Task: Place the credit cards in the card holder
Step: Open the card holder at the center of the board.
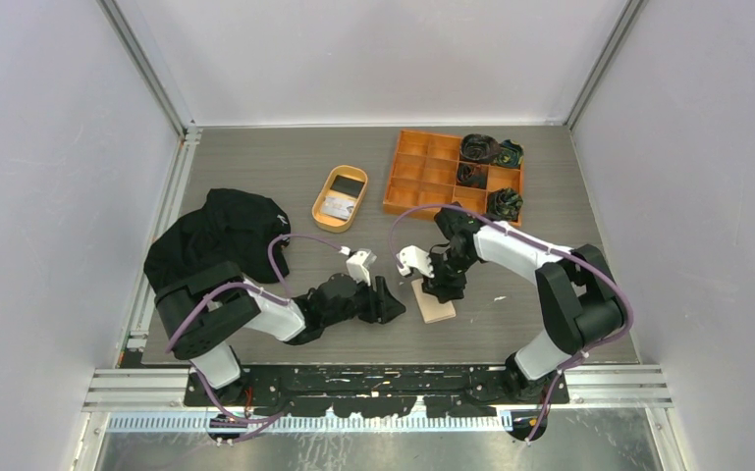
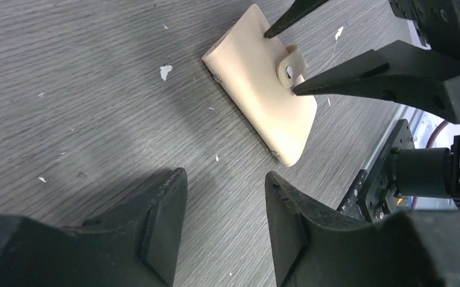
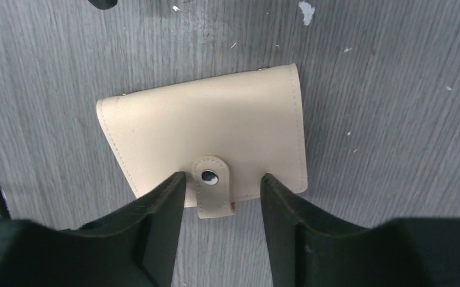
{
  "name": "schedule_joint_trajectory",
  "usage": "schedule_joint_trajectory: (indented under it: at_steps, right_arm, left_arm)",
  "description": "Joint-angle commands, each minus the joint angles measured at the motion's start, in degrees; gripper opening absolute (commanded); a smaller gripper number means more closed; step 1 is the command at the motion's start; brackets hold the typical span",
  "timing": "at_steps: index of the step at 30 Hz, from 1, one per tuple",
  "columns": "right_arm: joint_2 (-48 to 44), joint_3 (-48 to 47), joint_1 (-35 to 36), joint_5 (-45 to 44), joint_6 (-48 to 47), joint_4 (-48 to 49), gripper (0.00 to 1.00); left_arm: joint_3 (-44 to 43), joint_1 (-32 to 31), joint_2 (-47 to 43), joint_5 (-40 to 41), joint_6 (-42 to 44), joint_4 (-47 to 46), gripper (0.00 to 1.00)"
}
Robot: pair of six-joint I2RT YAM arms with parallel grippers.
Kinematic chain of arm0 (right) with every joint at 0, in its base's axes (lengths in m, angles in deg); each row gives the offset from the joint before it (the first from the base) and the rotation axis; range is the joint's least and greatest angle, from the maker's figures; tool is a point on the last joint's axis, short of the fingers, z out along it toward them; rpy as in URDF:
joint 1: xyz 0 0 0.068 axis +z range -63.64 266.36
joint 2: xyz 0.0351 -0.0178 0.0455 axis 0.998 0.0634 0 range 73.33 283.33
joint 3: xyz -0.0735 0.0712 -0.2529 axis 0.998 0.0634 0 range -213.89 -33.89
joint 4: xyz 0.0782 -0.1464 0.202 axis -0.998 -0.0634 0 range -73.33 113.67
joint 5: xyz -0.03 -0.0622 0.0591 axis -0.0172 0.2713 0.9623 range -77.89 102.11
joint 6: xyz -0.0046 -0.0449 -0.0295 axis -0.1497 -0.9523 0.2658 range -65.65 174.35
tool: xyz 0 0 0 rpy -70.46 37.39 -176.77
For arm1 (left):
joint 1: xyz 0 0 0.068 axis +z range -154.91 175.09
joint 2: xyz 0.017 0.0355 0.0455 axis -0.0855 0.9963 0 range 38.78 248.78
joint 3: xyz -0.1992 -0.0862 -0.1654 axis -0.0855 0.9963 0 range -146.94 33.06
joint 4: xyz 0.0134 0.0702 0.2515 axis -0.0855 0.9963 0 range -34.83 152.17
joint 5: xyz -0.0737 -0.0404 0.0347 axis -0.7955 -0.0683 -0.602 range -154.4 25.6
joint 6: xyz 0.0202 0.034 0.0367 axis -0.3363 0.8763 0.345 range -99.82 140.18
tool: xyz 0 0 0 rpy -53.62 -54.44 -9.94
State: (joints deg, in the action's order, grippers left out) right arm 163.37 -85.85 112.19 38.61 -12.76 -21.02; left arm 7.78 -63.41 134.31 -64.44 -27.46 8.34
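A black cloth point(image 1: 218, 235) is heaped at the left of the table point(image 1: 255, 162), beside the left arm. An orange box point(image 1: 422, 172) is set far right, and dark rolled items point(image 1: 479, 149) fill its right compartments. Between them lies an oval tray point(image 1: 315, 208) holding a dark card point(image 1: 348, 184) and a light card point(image 1: 336, 207), too small for detail to be read. In the top view, the holder point(image 3: 203, 125) is partly covered by the right gripper point(image 3: 222, 179). The holder is laid flat near front centre, closed. It is beige and stitched, with its snap tab point(image 3: 212, 188) fastened. The right jaws are held apart astride the tab. The left gripper point(image 2: 224, 179) is spread, empty, near the holder.
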Motion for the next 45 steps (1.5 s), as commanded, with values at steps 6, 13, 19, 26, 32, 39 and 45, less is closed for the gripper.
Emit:
schedule_joint_trajectory:
  at_steps: [6,13,19,26,32,39,45]
  right_arm:
    - [0.2,0.7,1.7,-0.5,-3.5,-0.4,0.26]
    - [-3.7,2.0,1.8,4.7,-7.2,-1.8,0.01]
    - [-9.2,4.2,1.7,9.7,-8.2,0.5,0.01]
    - [-11.9,5.9,1.7,15.7,-11.9,0.6,0.01]
    - [-13.2,5.7,1.7,16.6,-11.7,0.9,0.01]
    - [-13.9,5.2,1.0,17.7,-11.1,0.4,0.01]
    - [-13.9,5.1,1.0,18.2,-11.0,0.2,0.01]
  left_arm:
    - [-2.7,-0.3,0.7,-1.7,-1.0,-6.3,0.36]
    - [-4.8,-0.3,7.7,-4.4,-3.4,-14.6,0.24]
    - [-5.2,-0.6,8.5,-4.3,-3.3,-15.9,0.25]
    - [-3.3,-1.1,6.7,-3.5,-2.0,-17.6,0.27]
    - [3.8,-1.0,-1.2,2.4,3.1,-16.4,0.37]
    - [6.1,-1.0,-16.8,6.0,12.6,0.3,0.78]
    - [9.4,-0.2,-24.2,5.3,12.1,1.1,1.00]
